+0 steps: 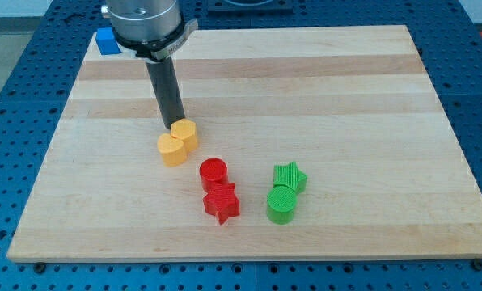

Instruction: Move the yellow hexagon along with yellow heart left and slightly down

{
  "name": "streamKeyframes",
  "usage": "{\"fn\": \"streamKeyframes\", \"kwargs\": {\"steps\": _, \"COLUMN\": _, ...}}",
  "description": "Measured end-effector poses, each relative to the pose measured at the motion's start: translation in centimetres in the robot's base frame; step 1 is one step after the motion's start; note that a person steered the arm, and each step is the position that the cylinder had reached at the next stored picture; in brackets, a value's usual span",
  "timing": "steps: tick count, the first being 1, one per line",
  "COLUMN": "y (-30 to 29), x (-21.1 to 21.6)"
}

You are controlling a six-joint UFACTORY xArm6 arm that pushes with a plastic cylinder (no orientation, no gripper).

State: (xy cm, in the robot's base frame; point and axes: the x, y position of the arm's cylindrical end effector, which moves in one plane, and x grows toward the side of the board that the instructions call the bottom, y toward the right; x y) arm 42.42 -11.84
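Two yellow blocks sit touching near the board's middle left: one [185, 133] at the upper right and one [172, 150] at the lower left. Which is the hexagon and which the heart is hard to tell; the lower left one shows a notch like a heart. My tip [175, 125] stands just at the top edge of the pair, touching or almost touching the upper block's left side. The dark rod rises from there to the arm's head at the view's top.
A red cylinder [213, 173] and a red star [221, 203] sit together below right of the yellow pair. A green star [290, 176] and green cylinder [282, 204] lie further right. A blue block [106, 40] sits at the board's [346, 97] top left corner.
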Motion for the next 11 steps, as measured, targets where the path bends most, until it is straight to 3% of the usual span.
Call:
{"fn": "streamKeyframes", "kwargs": {"steps": 3, "y": 0.4, "x": -3.2}}
{"fn": "streamKeyframes", "kwargs": {"steps": 4, "y": 3.8, "x": -3.5}}
{"fn": "streamKeyframes", "kwargs": {"steps": 6, "y": 5.7, "x": -0.9}}
{"fn": "streamKeyframes", "kwargs": {"steps": 8, "y": 3.6, "x": 4.0}}
{"fn": "streamKeyframes", "kwargs": {"steps": 9, "y": 3.0, "x": 4.5}}
{"fn": "streamKeyframes", "kwargs": {"steps": 11, "y": 2.7, "x": 0.5}}
